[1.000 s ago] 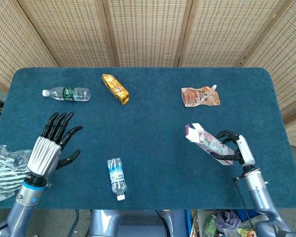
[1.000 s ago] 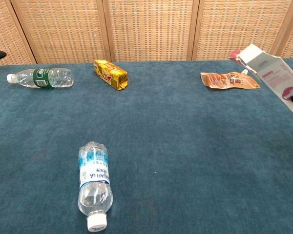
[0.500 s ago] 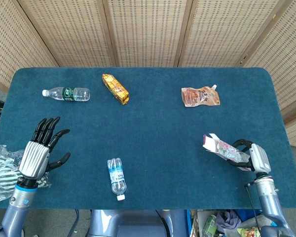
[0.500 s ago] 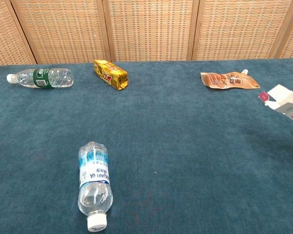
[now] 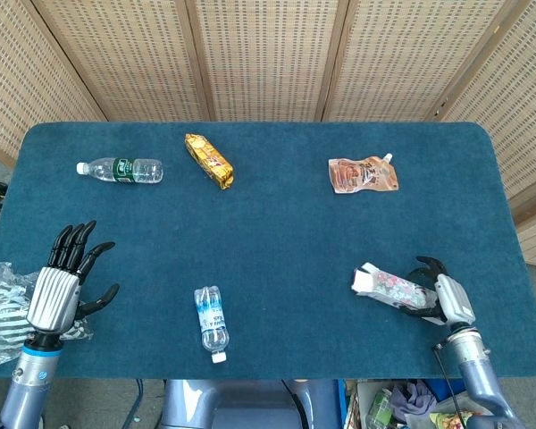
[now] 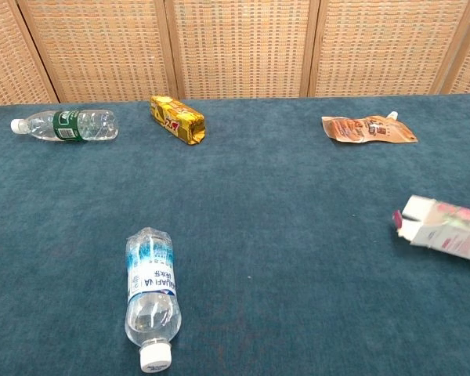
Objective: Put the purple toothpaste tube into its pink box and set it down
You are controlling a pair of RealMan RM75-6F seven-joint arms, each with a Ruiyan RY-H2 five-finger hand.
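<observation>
The right hand (image 5: pixel 438 290) opens its fingers to let go of the pink box (image 5: pixel 389 286), low on the blue table (image 5: pixel 277 232), well below the brown pouch (image 5: pixel 364 174). The left hand (image 5: pixel 62 281) is spread, empty. Light, crushable carton: best held mid-body.

big table covered in dark teal carpet-like cloth (image 5: pixel 277 223). lying on it: green-label clear plastic bottle (image 5: pixel 121 169), gold snack pack (image 5: pixel 208 161), brown spouted pouch (image 5: pixel 364 174), blue-label clear bottle (image 5: pixel 213 323), pink box (image 5: pixel 392 287).

Pink box (image 5: pixel 389 286) flat, flaps open
</observation>
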